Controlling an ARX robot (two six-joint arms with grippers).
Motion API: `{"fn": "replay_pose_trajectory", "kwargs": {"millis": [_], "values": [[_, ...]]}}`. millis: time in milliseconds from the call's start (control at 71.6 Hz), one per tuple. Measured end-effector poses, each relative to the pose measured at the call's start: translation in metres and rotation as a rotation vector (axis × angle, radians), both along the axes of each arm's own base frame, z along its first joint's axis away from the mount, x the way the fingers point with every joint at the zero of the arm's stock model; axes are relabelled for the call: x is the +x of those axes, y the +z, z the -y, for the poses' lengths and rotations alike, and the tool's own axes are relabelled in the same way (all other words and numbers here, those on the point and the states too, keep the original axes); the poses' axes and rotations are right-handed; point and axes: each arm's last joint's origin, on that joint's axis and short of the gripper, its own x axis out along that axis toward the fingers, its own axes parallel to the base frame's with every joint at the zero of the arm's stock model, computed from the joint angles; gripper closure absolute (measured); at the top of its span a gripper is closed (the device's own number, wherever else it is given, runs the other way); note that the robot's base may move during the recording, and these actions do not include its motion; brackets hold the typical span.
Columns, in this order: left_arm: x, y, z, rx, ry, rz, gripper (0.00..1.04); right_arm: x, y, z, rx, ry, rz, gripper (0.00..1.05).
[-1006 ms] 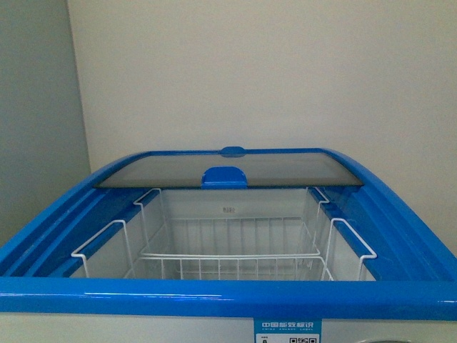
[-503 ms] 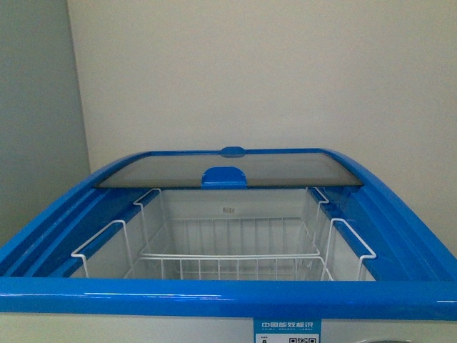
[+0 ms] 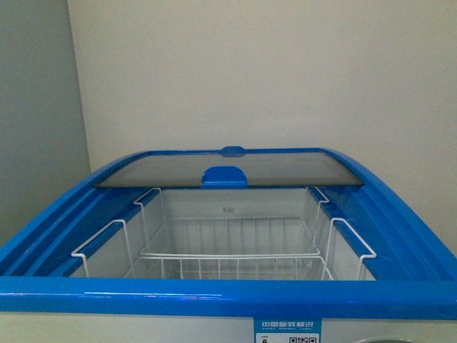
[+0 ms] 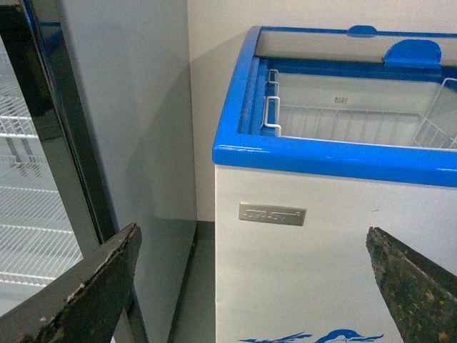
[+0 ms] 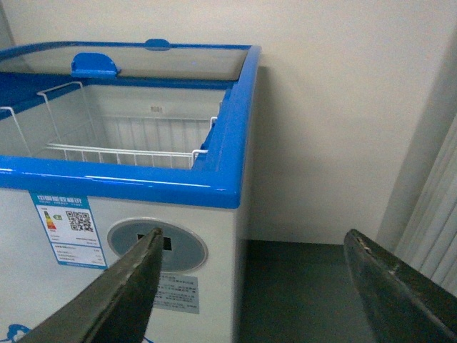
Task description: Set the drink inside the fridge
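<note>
The fridge (image 3: 228,299), a white chest with a blue rim, fills the lower front view, its glass lid (image 3: 228,170) slid to the back and white wire baskets (image 3: 228,250) showing inside. The drink is out of view in every frame. My left gripper (image 4: 253,246) is open and empty, held in front of the fridge's (image 4: 314,243) white front wall near its left corner. My right gripper (image 5: 250,246) is open and empty too, facing the fridge's (image 5: 214,193) right front corner and round grey control panel (image 5: 175,246).
A tall grey cabinet (image 4: 128,121) with a dark-framed glass door (image 4: 50,143) stands close to the fridge's left side. A pale wall (image 3: 250,71) rises behind. Dark floor (image 5: 300,286) and a grey edge (image 5: 421,157) lie to the fridge's right.
</note>
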Motion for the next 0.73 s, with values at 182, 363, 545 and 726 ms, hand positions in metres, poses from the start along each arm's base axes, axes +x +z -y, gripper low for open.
{"fn": "replay_pose_trajectory", "kwargs": {"millis": [182,363,545,726], "values": [[0.0,0.0,0.0,0.0,0.0,0.0,0.08,0.0,0.0,0.0,0.0,0.0,0.0,0.07],[0.0,0.0,0.0,0.0,0.0,0.0,0.08,0.0,0.0,0.0,0.0,0.0,0.0,0.07],[0.0,0.0,0.0,0.0,0.0,0.0,0.08,0.0,0.0,0.0,0.0,0.0,0.0,0.07],[0.0,0.0,0.0,0.0,0.0,0.0,0.08,0.0,0.0,0.0,0.0,0.0,0.0,0.07]]}}
